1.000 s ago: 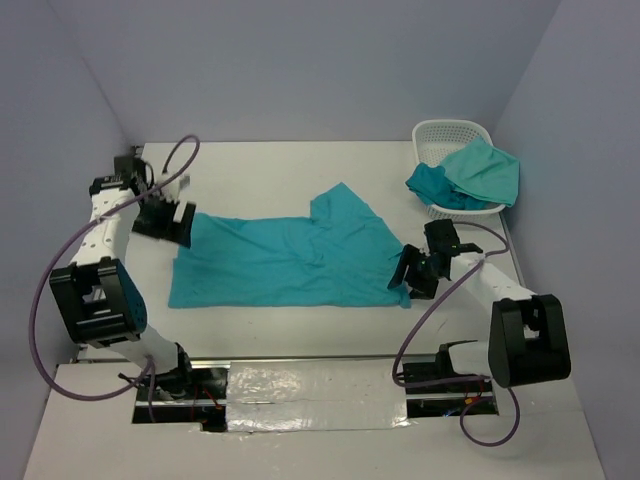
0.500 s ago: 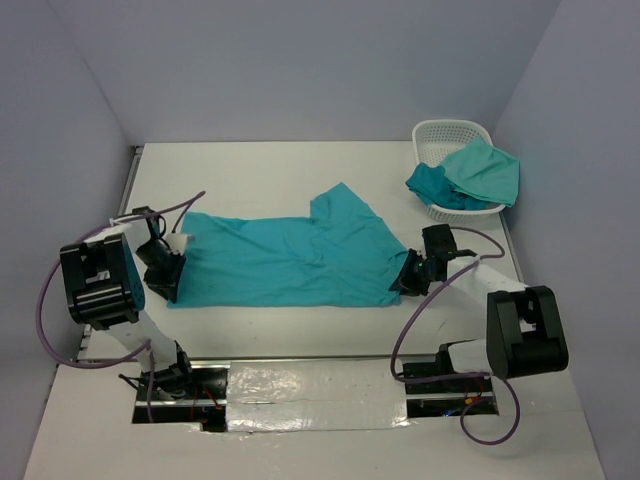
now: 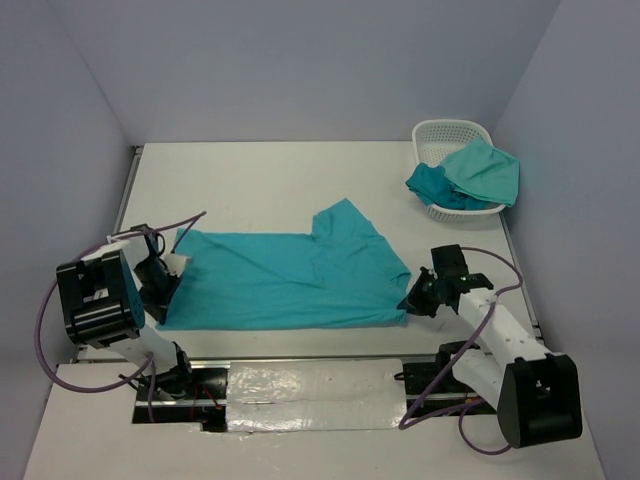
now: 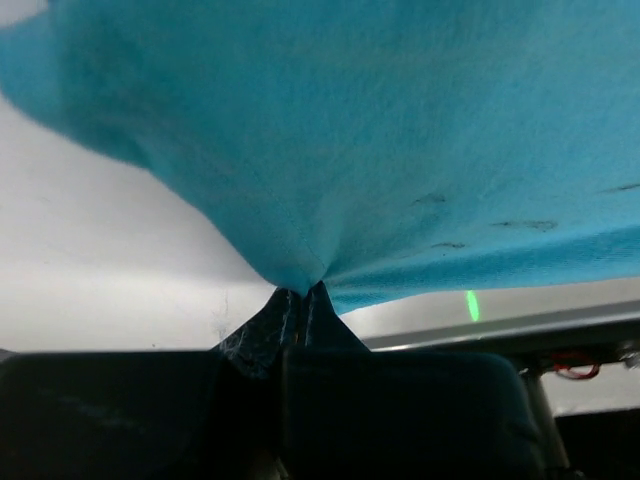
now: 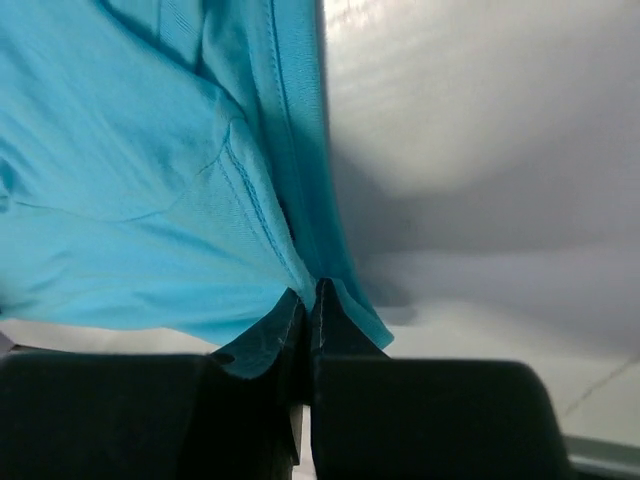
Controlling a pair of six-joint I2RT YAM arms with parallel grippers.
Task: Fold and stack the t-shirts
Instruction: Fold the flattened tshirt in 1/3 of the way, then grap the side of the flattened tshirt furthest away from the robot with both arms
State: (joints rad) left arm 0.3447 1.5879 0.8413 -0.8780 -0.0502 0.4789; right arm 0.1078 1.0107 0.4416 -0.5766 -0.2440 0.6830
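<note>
A teal t-shirt (image 3: 285,280) lies spread across the white table (image 3: 280,175), stretched between both arms. My left gripper (image 3: 163,292) is shut on its left edge; in the left wrist view the cloth (image 4: 380,140) bunches into the closed fingertips (image 4: 297,293). At the shirt's right edge my right gripper (image 3: 415,297) is shut on the fabric, and the right wrist view shows a hemmed fold (image 5: 200,180) pinched at the tips (image 5: 312,290). More teal t-shirts (image 3: 470,175) are heaped in a white basket (image 3: 440,132) at the back right.
Grey walls close in the table on three sides. A strip of silver tape (image 3: 310,385) runs along the near edge between the arm bases. Cables (image 3: 180,225) loop from both arms over the table.
Both grippers closed on the shirt's ends and pulled it toward the near edge. The left arm came forward from the back left; the right arm drew back slightly.
</note>
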